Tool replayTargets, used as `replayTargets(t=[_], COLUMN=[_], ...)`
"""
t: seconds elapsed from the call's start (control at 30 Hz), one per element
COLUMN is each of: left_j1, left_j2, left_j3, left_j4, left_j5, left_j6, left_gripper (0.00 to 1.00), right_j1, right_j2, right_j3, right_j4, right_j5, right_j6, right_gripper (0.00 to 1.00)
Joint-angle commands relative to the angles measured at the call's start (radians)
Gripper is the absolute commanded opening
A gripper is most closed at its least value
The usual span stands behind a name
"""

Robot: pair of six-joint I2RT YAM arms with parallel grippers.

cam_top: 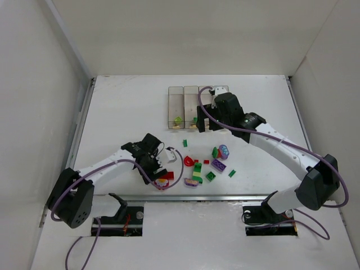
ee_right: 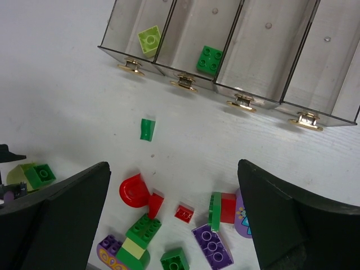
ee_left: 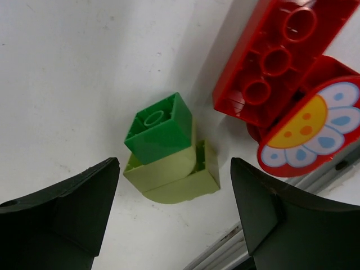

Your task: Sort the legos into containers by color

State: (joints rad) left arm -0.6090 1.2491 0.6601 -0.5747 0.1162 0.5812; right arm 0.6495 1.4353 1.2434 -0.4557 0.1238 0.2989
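The left gripper stands open astride the green-on-lime stack, touching neither side; pinch the lime base squarely (the green cap could pop off). A red brick and the table rail sit near one finger, so lift straight up; the right gripper hangs open, empty, before the containers.

Left arm and right arm: white links, black joints, black bases. Purple cables loop along both. Fingers black, wedge-shaped, matte.

The gripper flanks a green brick atop a yellow-green piece.
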Motion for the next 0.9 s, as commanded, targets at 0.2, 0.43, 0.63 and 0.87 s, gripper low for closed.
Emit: replayTargets(t=[0.2,0.43,0.63,0.87], left_j1=[-0.003,-0.003,-0.003,0.008], left_j2=[0.036,0.026,-0.007,-0.036], left_j3=[-0.008,0.012,0.012,0.205], left_j4=[0.093,0.079,0.111,0.206], left_j5=[-0.049,-0.039,-0.098,-0.130], left_j6=[-0.014,-0.014,-0.003,0.006], left_gripper=[0.66,0.24,0.00,0.00], right_j1=[0.009,0.009,0.000,-0.148], right_j2=[0.022,0.031,0.051,0.019], right_j3=[0.025,0.057,0.172,0.336], right_j4=[0.045,0.025,-0.037,-0.103], right_j5=[-0.012,-0.012,-0.032,-0.227], right_j6=[-0.003,-0.012,-0.021,-0.032], right_gripper=[1.00,1.00,1.00,1.00])
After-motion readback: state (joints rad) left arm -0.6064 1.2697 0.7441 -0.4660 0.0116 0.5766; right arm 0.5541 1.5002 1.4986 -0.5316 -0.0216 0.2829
